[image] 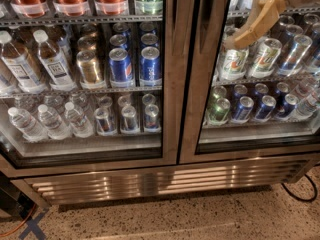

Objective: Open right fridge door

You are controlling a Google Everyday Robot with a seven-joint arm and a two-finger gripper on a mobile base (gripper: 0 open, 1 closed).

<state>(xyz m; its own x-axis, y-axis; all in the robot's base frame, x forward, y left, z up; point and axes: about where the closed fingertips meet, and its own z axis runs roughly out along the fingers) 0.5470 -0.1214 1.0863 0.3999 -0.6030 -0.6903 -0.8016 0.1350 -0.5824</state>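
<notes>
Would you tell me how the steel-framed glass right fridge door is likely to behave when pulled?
The steel-framed glass right fridge door probably stays rigid and feels heavy, given its wide metal frame. Its smooth glass looks slippery for the tan gripper, poised before its upper pane.

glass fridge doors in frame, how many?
2: the left fridge door showing water bottles, and the right fridge door, with the gripper before its upper glass. None seems hidden.

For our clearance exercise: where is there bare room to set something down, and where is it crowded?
Free: the floor strip below the grille, between the tape on the left and the cable on the right. Crowded: the shelves, packed with cans and bottles. The gripper hangs before the right door, top right.
</notes>
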